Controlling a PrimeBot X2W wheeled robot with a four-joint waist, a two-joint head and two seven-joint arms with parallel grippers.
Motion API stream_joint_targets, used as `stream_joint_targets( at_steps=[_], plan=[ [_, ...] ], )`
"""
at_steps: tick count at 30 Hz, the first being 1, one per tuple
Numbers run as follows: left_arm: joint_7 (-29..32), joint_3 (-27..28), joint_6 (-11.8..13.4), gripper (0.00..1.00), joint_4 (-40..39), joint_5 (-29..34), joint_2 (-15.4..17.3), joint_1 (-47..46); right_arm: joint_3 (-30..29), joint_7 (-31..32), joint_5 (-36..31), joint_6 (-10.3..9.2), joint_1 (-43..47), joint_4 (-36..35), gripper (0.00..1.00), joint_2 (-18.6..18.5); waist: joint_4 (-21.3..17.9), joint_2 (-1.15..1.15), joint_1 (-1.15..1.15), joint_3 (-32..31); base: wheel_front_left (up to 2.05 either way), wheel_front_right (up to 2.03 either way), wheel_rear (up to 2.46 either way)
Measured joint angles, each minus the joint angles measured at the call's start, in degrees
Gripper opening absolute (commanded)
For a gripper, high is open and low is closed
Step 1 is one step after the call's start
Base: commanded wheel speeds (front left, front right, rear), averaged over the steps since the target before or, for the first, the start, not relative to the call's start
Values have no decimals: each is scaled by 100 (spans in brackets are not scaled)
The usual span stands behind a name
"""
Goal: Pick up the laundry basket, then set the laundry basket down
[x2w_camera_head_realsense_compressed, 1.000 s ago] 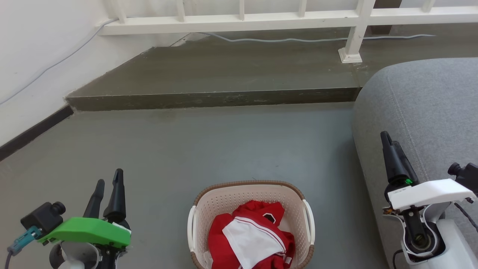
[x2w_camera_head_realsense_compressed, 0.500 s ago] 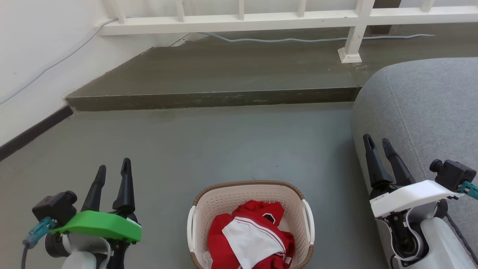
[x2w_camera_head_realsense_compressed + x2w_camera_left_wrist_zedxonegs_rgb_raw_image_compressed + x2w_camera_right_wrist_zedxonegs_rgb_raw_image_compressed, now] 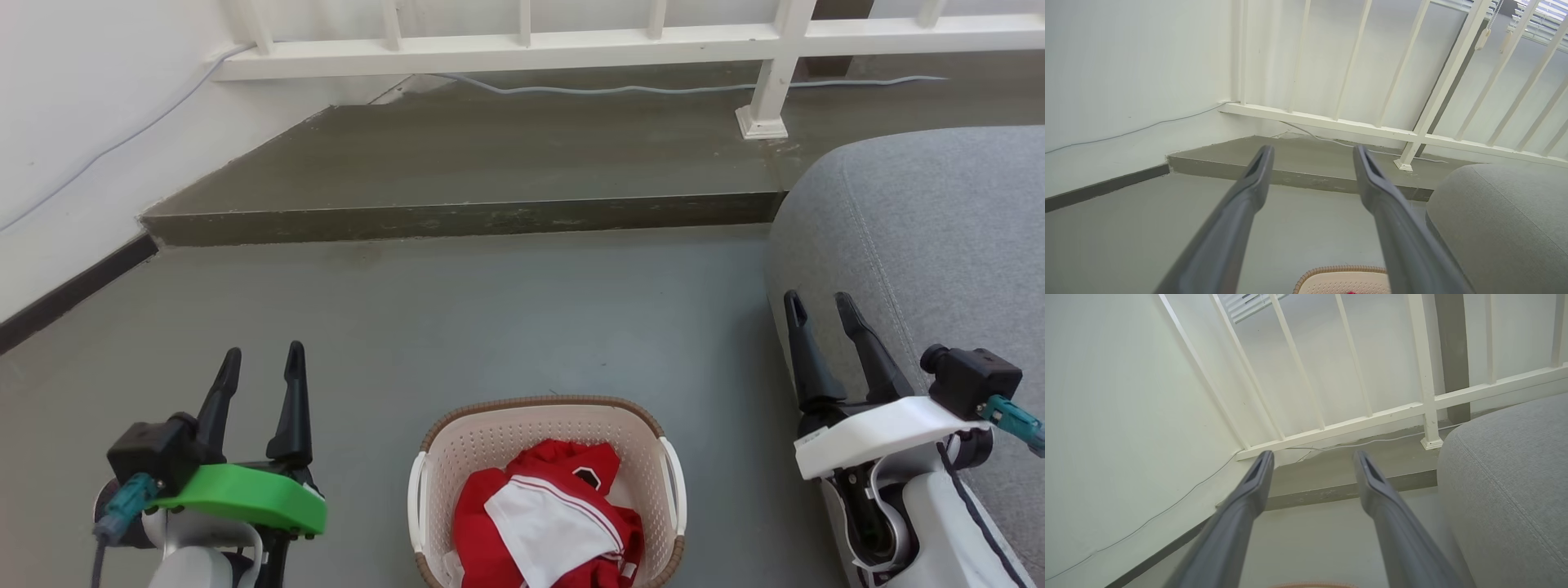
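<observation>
The laundry basket (image 3: 547,425), cream and perforated with a brown rim and white side handles, stands on the grey floor at the bottom centre of the head view, holding red and white clothes (image 3: 547,523). Its far rim (image 3: 1341,270) peeks in at the bottom of the left wrist view. My left gripper (image 3: 263,357) hovers open to the basket's left, fingers pointing away from me. On the basket's right, beside the sofa, my right gripper (image 3: 819,300) is open too. Neither touches the basket. Both wrist views show the fingers (image 3: 1249,192) (image 3: 1253,484) spread with nothing between them.
A grey sofa (image 3: 922,229) fills the right side, close to my right arm. A low concrete step (image 3: 465,216) crosses ahead, with a white railing (image 3: 522,45) and a cable (image 3: 653,86) behind it. A white wall (image 3: 73,122) runs along the left.
Both grippers have turned so their fingers face flat to the head camera, and both have drawn inward toward the basket. The right gripper's fingers now show spread apart. The basket has stayed put.
</observation>
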Motion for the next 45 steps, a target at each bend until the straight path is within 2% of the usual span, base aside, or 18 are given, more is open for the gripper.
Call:
stream_joint_targets(
  at_steps=[13, 37, 45],
  plan=[
    [-259, -104, -1, 100, -53, 1023, -10, 0, -2, -276, -1046, -45, -3, 0, 100, 21, -16, 0, 0, -2, 0, 0, 0],
    [-274, -42, -56, 100, -54, 1059, -33, 0, -124, -282, -1218, 7, -51, 102, 100, 152, -18, 0, 0, 58, 0, 0, 0],
    [-275, 30, -57, 100, -151, 1059, -37, -2, -127, -282, -1270, 21, -58, 101, 100, 176, -73, 0, 0, 256, 0, 0, 0]
  ],
)
